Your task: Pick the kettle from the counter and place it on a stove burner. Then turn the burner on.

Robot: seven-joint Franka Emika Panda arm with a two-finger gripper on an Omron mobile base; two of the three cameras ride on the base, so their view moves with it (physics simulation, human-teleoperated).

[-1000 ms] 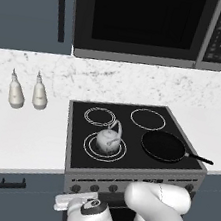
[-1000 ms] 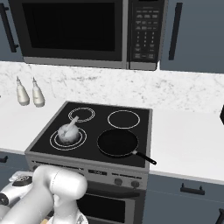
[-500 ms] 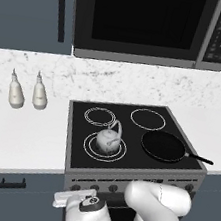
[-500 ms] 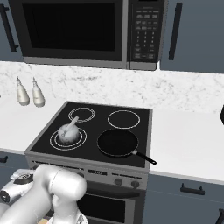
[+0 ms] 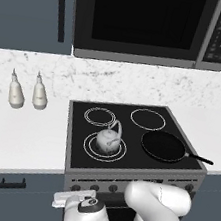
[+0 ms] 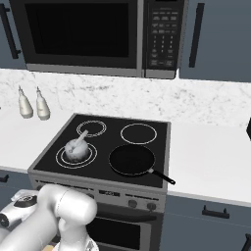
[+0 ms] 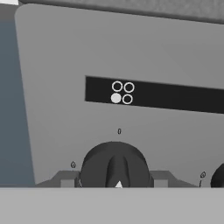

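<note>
The small marbled white-grey kettle (image 5: 106, 141) sat unmoved on the widest double-ring burner (image 5: 90, 150), while the gripper, seemingly clenching, flanked a dark round knob (image 7: 114, 165).

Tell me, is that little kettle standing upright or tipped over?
Upright. The kettle sits on its base inside the stove burner rings, handle arching above it.

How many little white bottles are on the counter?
2. Both bottles stand side by side on the counter left of the stove, near the wall: one further left, the other beside it.
</note>
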